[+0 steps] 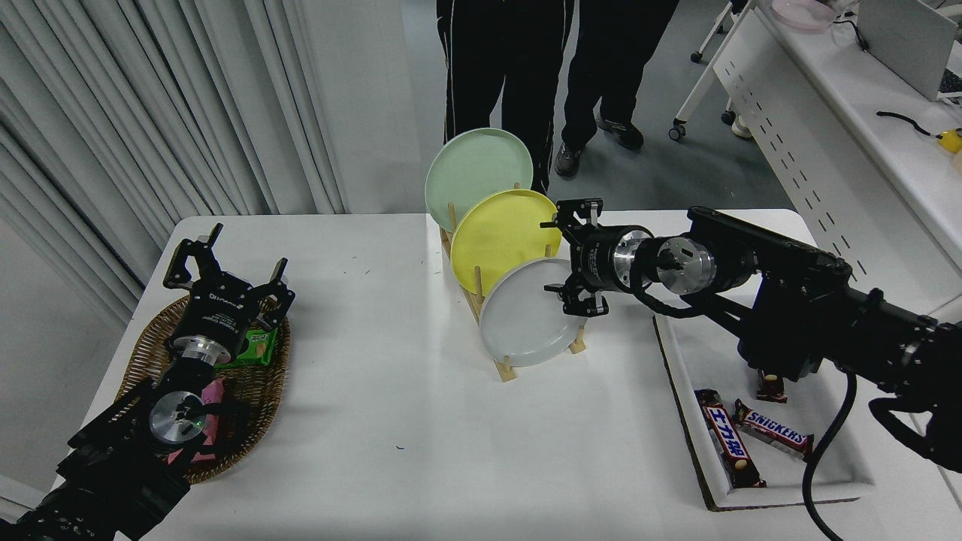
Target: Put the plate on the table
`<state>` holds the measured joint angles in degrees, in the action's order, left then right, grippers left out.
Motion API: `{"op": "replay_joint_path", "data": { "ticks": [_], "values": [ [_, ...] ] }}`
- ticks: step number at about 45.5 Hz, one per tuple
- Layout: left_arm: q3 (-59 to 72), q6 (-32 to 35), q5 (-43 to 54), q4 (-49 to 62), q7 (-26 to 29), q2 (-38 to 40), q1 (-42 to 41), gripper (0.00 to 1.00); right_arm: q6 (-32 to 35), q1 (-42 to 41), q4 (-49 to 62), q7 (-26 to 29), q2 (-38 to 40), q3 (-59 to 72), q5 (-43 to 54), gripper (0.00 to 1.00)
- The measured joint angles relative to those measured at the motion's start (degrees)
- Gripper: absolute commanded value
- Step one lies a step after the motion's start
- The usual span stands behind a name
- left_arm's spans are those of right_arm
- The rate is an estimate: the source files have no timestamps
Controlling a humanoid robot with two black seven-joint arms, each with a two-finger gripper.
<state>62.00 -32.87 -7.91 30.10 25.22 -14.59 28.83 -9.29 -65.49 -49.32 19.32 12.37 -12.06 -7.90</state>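
The right gripper (565, 259) reaches in sideways with its fingers spread wide, one above and one below the upper right edge of the grey plate (526, 319); nothing is clasped yet. That plate stands on edge in the nearest slot of a wooden rack (505, 367), just under and to the left of the gripper, leaning back on the pegs. Standing upright like that leaves its rim exposed, which looks to be why the arm comes at it from the side. Behind it in the same rack, beside the gripper's upper finger, is a yellow plate (500, 237), and further back a pale green one (473, 169). The white table (391, 391) has open room in front of the rack.

Below and to the right of the gripper a white tray (789, 492) holds chocolate bars; one wrapper (778, 434) reads SNICKERS. The left gripper (225, 270) sits parked over a wicker basket (255, 406), fingers apart and holding nothing.
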Motion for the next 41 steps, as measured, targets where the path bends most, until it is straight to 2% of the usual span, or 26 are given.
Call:
{"op": "replay_joint_path", "data": {
  "ticks": [7,13,27,37,41],
  "values": [
    [0.00,0.00,0.00,0.01,0.00,0.00,0.00,1.00,1.48,0.00,0.56,0.00,-0.26,0.14,-0.22,0.72],
    [0.00,0.00,0.00,0.01,0.00,0.00,0.00,1.00,2.53,0.00,0.80,0.00,-0.38,0.17,-0.32,0.58],
    [0.00,0.00,0.00,0.01,0.00,0.00,0.00,1.00,3.54,0.00,1.01,0.00,-0.48,-0.12,-0.42,0.54],
    [0.00,0.00,0.00,0.01,0.00,0.00,0.00,1.00,3.73,0.00,1.04,0.05,-0.50,-0.21,-0.44,0.40],
    [0.00,0.00,0.00,0.01,0.00,0.00,0.00,1.00,3.77,0.00,1.04,0.10,-0.50,-0.22,-0.44,0.38]
  ]
}}
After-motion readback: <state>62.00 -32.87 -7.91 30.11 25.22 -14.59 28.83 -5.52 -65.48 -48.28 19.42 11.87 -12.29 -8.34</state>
